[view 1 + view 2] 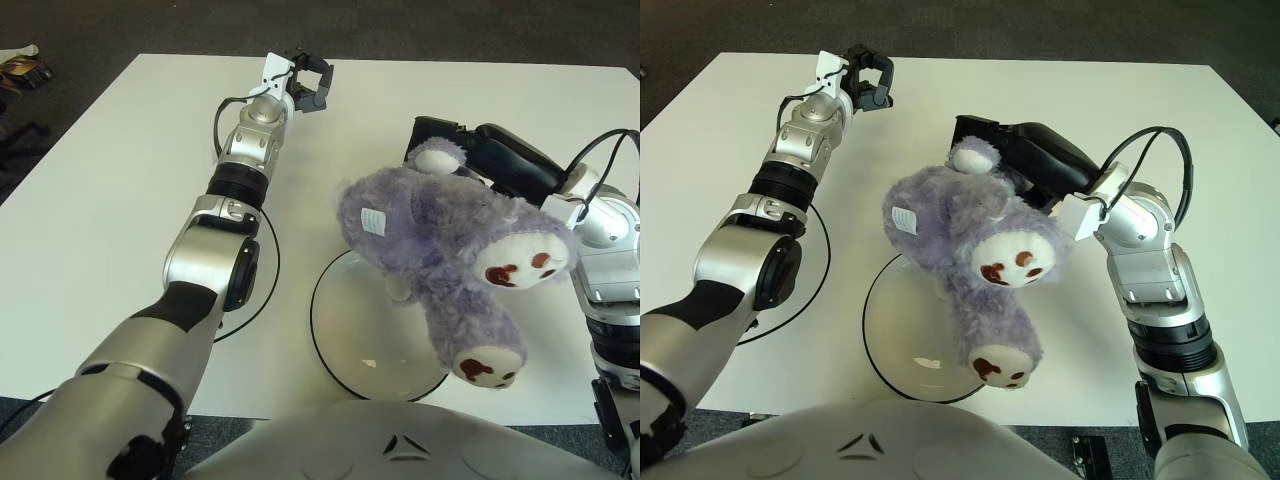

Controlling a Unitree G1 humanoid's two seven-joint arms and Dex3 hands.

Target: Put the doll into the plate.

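Observation:
A fluffy purple doll [430, 240] with white, red-marked feet hangs tilted over the white plate [345, 345], legs pointing toward me. Its body covers the plate's right half; whether it touches the plate I cannot tell. My right hand [455, 145], black, is shut on the doll's far end from behind, near its small white-tipped limb. My left hand [305, 85] is stretched far out over the back of the table, left of the doll, fingers curled around nothing.
The white table [100, 200] ends close in front of the plate and just beyond my left hand. A black cable loop [268, 285] lies on it beside my left forearm. Dark floor surrounds the table, with a small object [20, 68] at upper left.

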